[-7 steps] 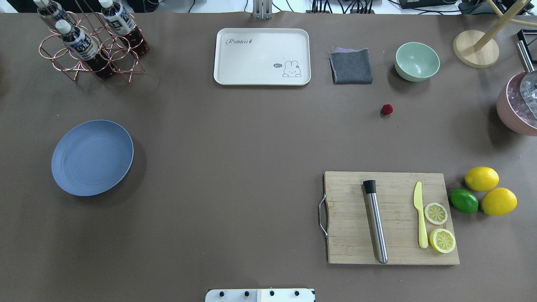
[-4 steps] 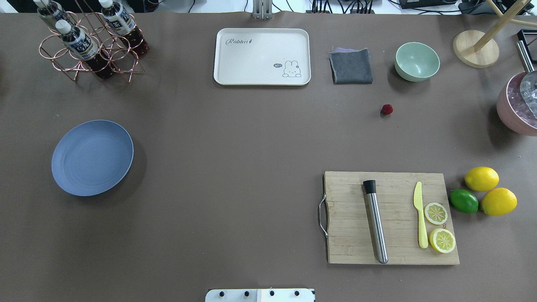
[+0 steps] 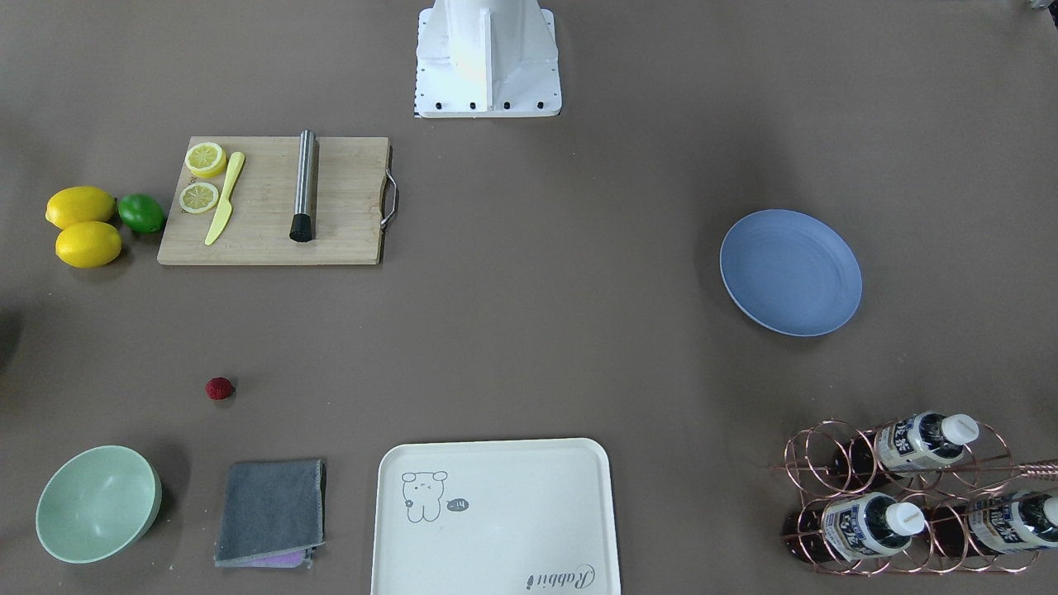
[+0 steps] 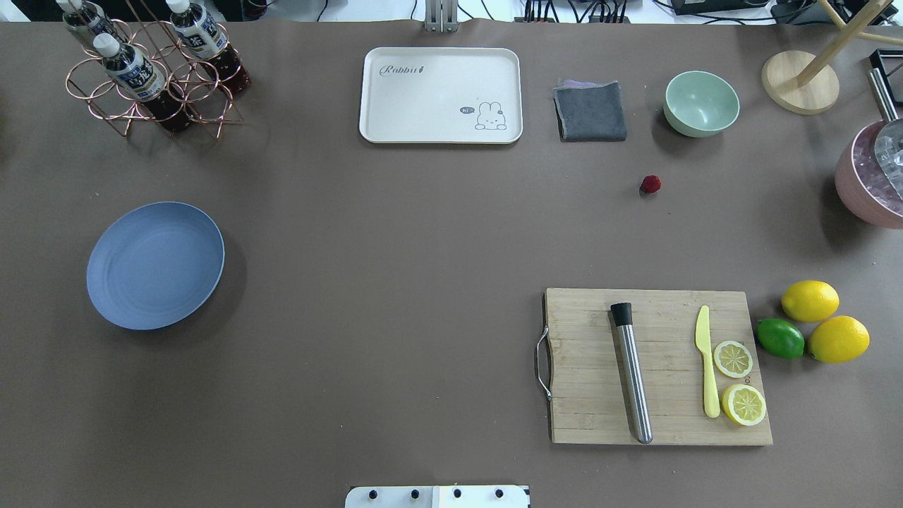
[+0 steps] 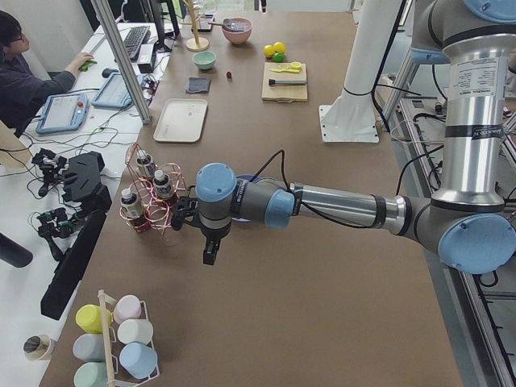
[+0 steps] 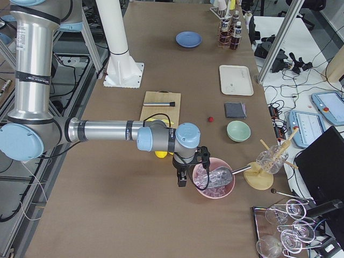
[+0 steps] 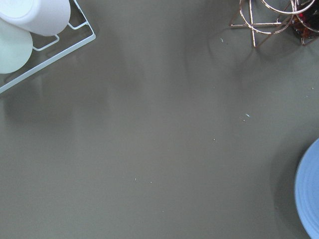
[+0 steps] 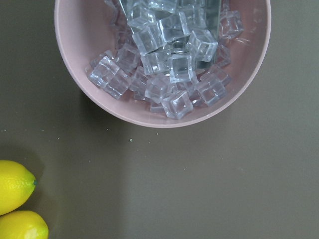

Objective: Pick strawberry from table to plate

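The strawberry point(image 4: 650, 184) is a tiny dark-red berry lying on the brown table point(image 4: 395, 247), just in front of the mint bowl; it also shows in the front view as the strawberry point(image 3: 219, 388). The blue plate point(image 4: 155, 264) sits empty far across the table on the robot's left, its rim point(image 7: 309, 194) at the edge of the left wrist view. My left gripper point(image 5: 210, 250) hangs beyond the plate near the bottle rack. My right gripper point(image 6: 181, 180) hangs by the pink bowl. I cannot tell whether either is open or shut.
A cutting board point(image 4: 656, 367) carries a steel muddler, yellow knife and lemon slices. Lemons and a lime point(image 4: 779, 338) lie beside it. A cream tray point(image 4: 441, 95), grey cloth point(image 4: 591, 111), mint bowl point(image 4: 701, 103), bottle rack point(image 4: 152, 70) and pink ice bowl point(image 8: 164, 59) line the edges.
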Tool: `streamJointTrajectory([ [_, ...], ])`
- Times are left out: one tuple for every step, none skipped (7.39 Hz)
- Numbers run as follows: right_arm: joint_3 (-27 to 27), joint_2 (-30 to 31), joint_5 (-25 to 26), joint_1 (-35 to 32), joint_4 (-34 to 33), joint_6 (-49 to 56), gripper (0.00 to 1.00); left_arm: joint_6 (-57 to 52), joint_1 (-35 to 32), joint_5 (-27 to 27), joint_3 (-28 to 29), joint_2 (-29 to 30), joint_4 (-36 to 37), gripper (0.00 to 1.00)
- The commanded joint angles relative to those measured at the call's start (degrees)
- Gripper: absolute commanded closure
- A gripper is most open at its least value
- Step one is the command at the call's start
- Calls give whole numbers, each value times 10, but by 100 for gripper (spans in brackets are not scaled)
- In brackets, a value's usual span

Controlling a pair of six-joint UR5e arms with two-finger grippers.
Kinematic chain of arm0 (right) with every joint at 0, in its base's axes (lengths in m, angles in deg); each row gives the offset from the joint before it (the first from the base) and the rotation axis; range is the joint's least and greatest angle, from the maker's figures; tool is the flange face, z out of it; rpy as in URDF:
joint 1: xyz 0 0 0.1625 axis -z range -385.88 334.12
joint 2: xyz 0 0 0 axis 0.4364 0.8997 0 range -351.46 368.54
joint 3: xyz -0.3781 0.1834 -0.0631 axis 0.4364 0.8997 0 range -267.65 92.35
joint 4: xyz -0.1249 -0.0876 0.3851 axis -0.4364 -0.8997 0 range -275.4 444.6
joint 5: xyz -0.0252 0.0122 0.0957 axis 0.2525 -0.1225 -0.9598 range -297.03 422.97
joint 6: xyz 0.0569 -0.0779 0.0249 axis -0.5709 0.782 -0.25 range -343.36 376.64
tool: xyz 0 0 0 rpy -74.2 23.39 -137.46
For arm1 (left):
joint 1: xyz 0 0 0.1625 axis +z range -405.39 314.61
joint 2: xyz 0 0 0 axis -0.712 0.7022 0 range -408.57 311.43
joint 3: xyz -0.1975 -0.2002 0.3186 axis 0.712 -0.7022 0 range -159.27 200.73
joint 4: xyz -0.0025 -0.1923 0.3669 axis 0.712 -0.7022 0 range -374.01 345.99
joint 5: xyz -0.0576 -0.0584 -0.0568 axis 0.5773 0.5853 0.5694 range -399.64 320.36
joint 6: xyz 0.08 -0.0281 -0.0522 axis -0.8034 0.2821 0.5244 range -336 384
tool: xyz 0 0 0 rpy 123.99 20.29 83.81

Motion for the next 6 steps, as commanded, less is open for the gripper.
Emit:
streamJointTrajectory([
  [1, -11, -10, 0, -1, -2, 0, 5, 0, 42, 7, 0, -30, 0],
  [7, -27, -23, 0, -1, -12, 0, 44, 1, 61, 0, 15, -37, 0],
  [-4, -43, -47, 6, 0, -12, 0, 101, 1, 82, 5, 52, -54, 0],
  [-5, -70, -66, 11, 1, -13, 0, 133, 11, 88, 5, 55, -77, 0],
  [-6, -97, -66, 18, 1, -19, 0, 140, 27, 87, 18, 38, -155, 0],
  [-15, -116, -59, 38, 1, -64, 0, 173, 65, 82, 44, 38, -176, 1],
])
